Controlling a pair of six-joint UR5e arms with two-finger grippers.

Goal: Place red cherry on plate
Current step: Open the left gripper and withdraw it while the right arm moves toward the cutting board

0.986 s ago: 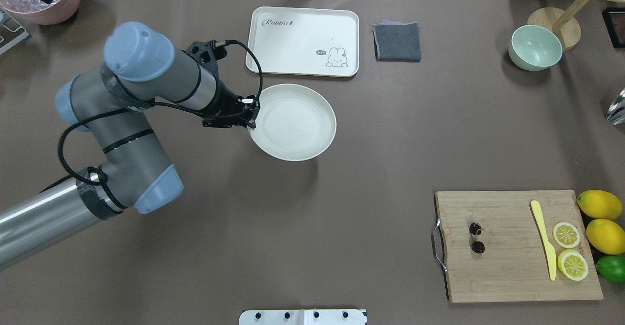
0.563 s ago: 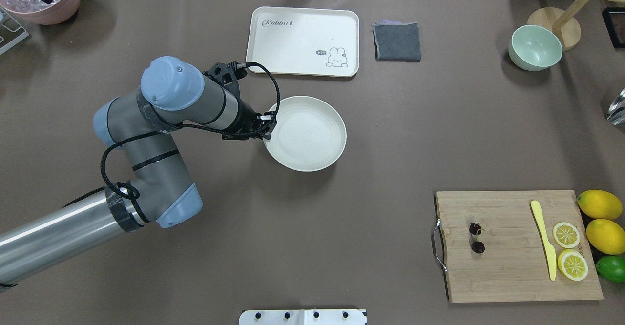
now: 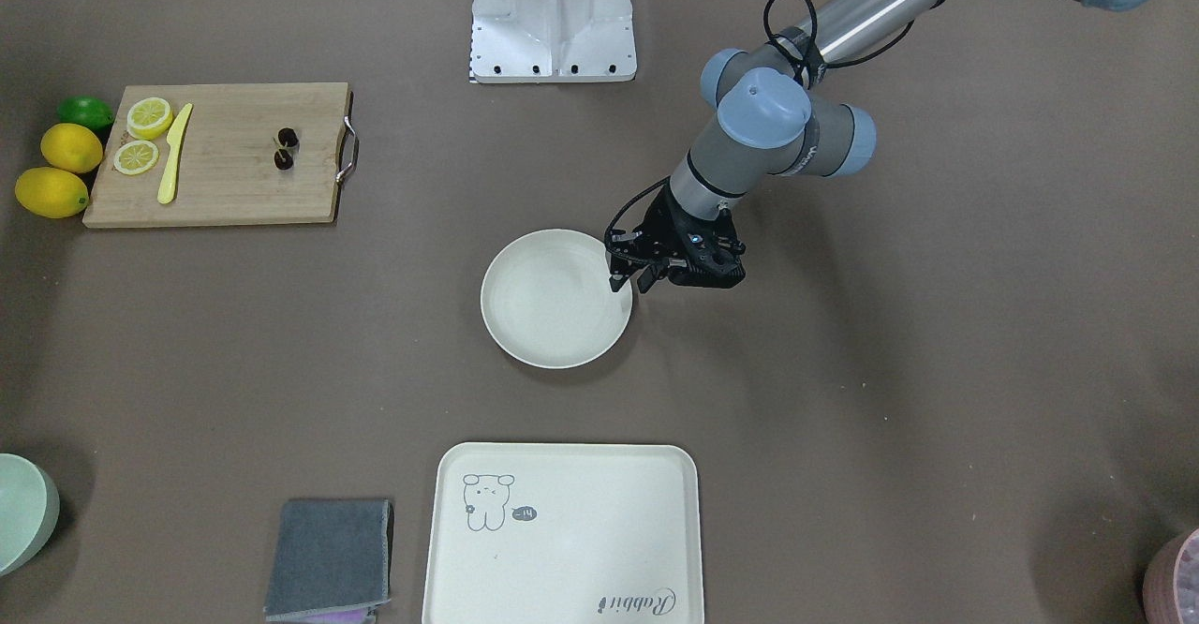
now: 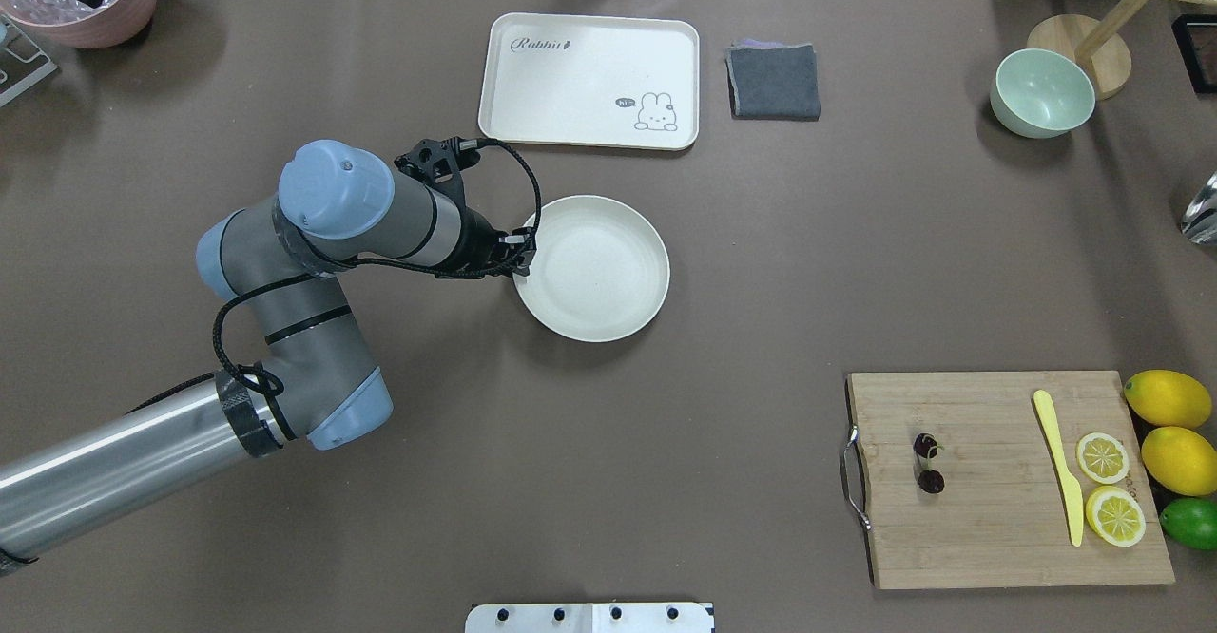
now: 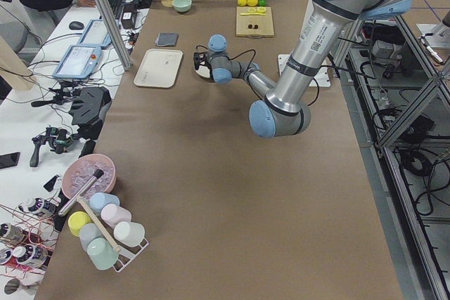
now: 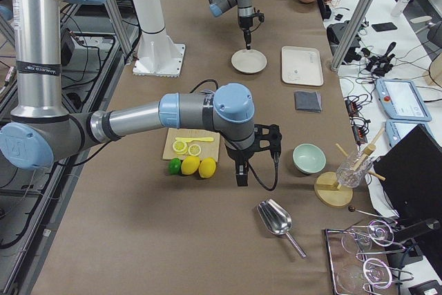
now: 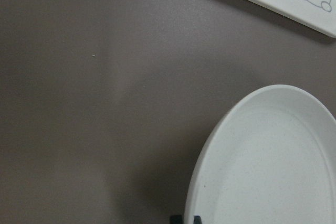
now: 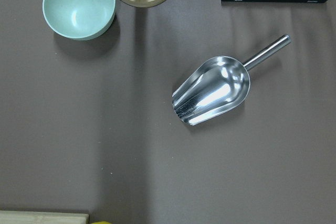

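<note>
The red cherry [image 4: 927, 463] is a dark pair lying on the left part of the wooden cutting board [image 4: 1008, 528], also seen in the front-facing view [image 3: 284, 149]. Far from it, mid-table, is the round cream plate [image 4: 599, 272]. My left gripper [image 4: 519, 258] is opening at the plate's left rim; the left wrist view shows the plate [image 7: 273, 166] with dark fingertips [image 7: 177, 218] at its edge. My right gripper [image 6: 240, 177] hangs beyond the board's right end, above the table, and I cannot tell whether it is open.
A cream tray with a rabbit drawing [image 4: 589, 82] and a folded grey cloth [image 4: 773, 82] lie behind the plate. The board carries a yellow knife [image 4: 1057, 462] and lemon slices [image 4: 1103, 457]; whole lemons [image 4: 1168, 397] sit beside it. A green bowl [image 4: 1041, 91] and a metal scoop [image 8: 212, 90] lie far right.
The left arm has carried the plate to the right and nearer the robot, and is now letting go of its rim. The cherries and board have not moved.
</note>
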